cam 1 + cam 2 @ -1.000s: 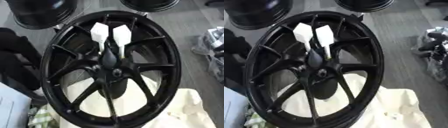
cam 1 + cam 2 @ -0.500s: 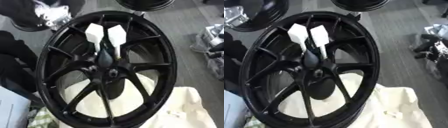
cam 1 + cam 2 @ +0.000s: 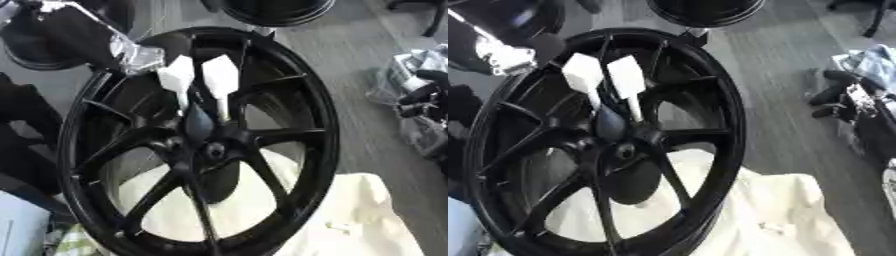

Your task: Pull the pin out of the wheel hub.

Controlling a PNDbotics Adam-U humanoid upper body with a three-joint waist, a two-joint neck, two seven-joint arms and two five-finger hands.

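Black wheel hub (image 3: 201, 145) fills my view; two white-headed pins (image 3: 219, 80) remain seated at 12 o'clock of centre. Part of the left arm or hand is visible at the top left, finger state unknown; pulling not begun.

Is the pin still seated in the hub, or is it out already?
Still in, it seems: the two white-headed pins stand with their thin ends down by the wheel hub. The seating itself is too blurred to confirm.
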